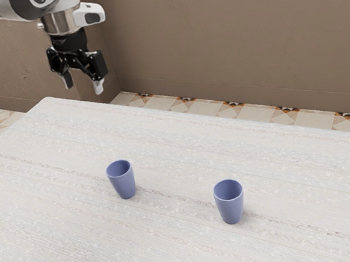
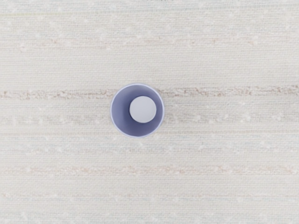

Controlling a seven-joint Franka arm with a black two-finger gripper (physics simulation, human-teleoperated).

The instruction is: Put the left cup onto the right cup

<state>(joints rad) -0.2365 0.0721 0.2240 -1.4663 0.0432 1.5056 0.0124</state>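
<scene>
Two blue-violet cups stand upright on the pale table [image 1: 57, 199]. The left cup [image 1: 122, 178] sits near the table's middle, and the right cup [image 1: 229, 201] stands apart from it toward the exterior view's right. My black gripper [image 1: 83, 86] hangs high above the table at the exterior view's upper left, its fingers spread open with nothing between them. In the wrist view one cup [image 2: 137, 110] appears straight from above, its pale bottom visible inside the rim, well below my hand.
The table's far edge runs diagonally behind the cups, with a patterned tile floor [image 1: 235, 107] and a brown wall [image 1: 246, 29] beyond. Bare tabletop surrounds both cups on all sides.
</scene>
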